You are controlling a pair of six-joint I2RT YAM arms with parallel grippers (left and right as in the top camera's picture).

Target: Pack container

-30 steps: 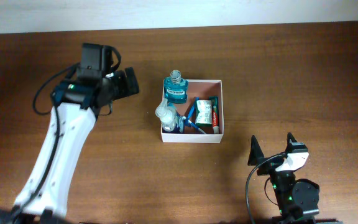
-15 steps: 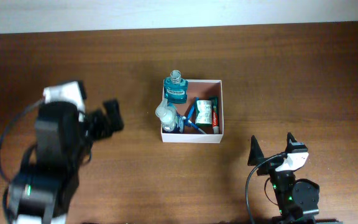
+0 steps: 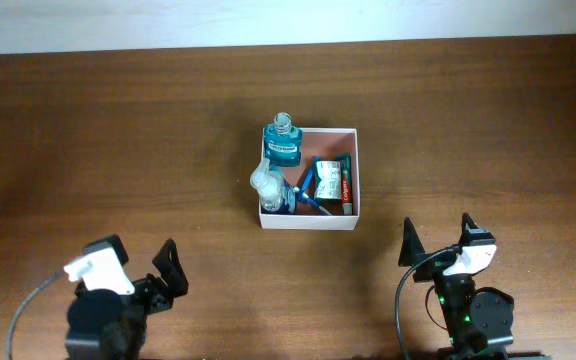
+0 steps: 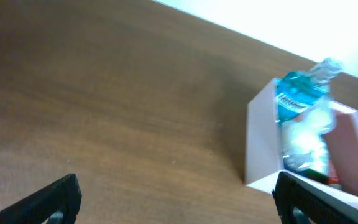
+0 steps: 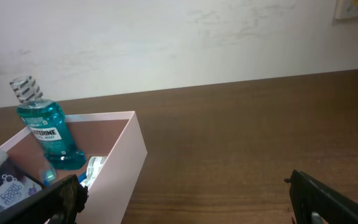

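Retreat of the left arm is the one change. A second ago it stretched up the left of the overhead view with its gripper near the container's left wall, and half a second ago it was blurred at mid-left. The left gripper (image 3: 138, 255) now sits folded back in the lower left corner of the frame, well apart from everything else. Its jaws are spread wide with nothing between them; the left wrist view shows mostly bare bench (image 4: 104, 93) between the two fingertips (image 4: 61, 194).

The right gripper (image 3: 438, 235) has not moved. It stands in the lower right of the frame, likewise released and empty, pointing up past the container's right side.

The container (image 3: 308, 224) rests on the bench just right of centre, exactly where it was. It holds the same things:
- A teal mouthwash bottle (image 3: 281, 143) stands upright in the upper left corner.
- A clear bottle with a pale cap (image 3: 266, 188) sits below the mouthwash bottle against the left wall.
- A green packet (image 3: 328, 178) and a red tube (image 3: 347, 185) lie side by side on the right.
- Something blue (image 3: 303, 192) lies between these and the clear bottle — too small to name.
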